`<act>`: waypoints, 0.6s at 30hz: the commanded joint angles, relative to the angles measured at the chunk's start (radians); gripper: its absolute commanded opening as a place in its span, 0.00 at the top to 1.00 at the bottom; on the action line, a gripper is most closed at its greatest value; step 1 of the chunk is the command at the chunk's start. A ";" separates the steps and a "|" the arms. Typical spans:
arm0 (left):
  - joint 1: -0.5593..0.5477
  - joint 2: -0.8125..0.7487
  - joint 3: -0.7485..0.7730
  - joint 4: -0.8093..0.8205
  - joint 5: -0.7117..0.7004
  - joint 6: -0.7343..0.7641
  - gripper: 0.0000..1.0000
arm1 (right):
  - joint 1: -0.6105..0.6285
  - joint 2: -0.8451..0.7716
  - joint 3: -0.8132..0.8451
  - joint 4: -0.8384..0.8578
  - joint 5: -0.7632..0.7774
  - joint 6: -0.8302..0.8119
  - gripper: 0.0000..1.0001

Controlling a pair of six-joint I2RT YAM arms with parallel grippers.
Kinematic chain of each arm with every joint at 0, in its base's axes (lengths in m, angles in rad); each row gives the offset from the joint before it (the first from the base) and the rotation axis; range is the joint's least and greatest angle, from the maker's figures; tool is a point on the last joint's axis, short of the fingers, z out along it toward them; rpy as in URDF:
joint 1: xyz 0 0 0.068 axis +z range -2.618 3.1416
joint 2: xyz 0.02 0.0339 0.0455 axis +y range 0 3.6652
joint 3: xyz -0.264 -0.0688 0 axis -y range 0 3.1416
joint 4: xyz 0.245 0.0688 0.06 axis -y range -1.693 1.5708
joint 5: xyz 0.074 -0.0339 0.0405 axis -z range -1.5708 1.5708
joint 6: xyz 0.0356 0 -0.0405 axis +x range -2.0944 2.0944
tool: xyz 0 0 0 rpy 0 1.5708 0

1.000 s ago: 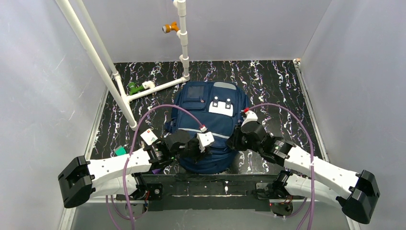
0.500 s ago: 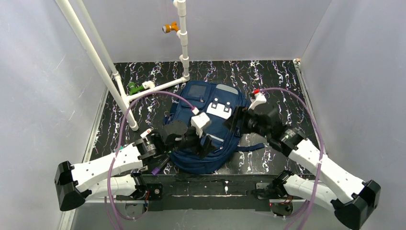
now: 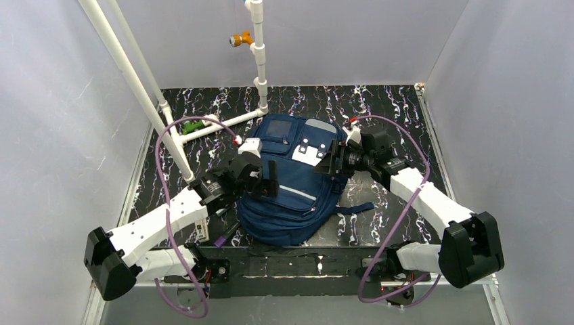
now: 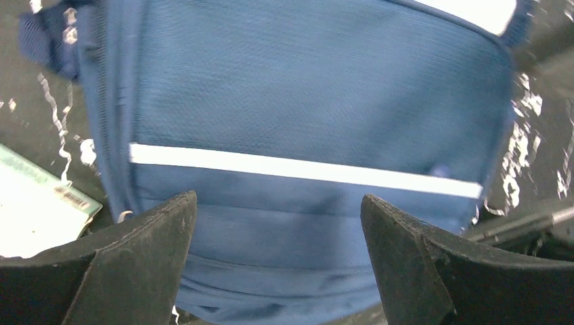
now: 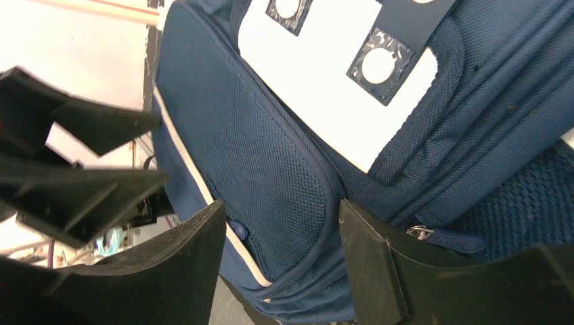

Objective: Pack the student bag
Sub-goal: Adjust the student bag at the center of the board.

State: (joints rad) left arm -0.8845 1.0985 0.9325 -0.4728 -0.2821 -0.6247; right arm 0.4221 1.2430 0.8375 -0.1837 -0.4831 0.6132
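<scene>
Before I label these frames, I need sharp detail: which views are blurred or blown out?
Top external view: sharp and evenly lit, the student bag clear. Left wrist view: soft overall, the bag's weave and pale stripe smeared. Right wrist view: crisp mesh, but the white patch is blown out, as is the background at upper left.

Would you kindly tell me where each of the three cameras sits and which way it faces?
Top external: fixed above and behind the arm bases, looking down on the table and student bag; both arms, left gripper and right gripper show.
Left wrist: on the left arm, facing down onto the bag's pale stripe; its open fingers show.
Right wrist: on the right arm, facing across the bag's white patch; its open fingers show.
Shared: all show the bag.
</scene>
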 commanded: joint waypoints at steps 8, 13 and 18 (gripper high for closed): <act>0.071 0.109 -0.049 0.134 0.117 -0.054 0.11 | 0.007 0.042 -0.114 0.163 -0.126 -0.009 0.53; 0.095 0.258 0.028 0.243 0.140 0.058 0.12 | 0.002 -0.110 -0.202 0.191 0.055 0.116 0.99; 0.113 0.473 0.192 0.314 0.277 0.207 0.14 | -0.014 -0.366 -0.386 0.383 0.214 0.463 0.99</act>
State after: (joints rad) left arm -0.7765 1.4090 1.0203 -0.3386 -0.1707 -0.5434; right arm 0.4118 1.0313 0.5438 0.0338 -0.3786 0.8024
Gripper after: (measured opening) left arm 0.875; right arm 0.057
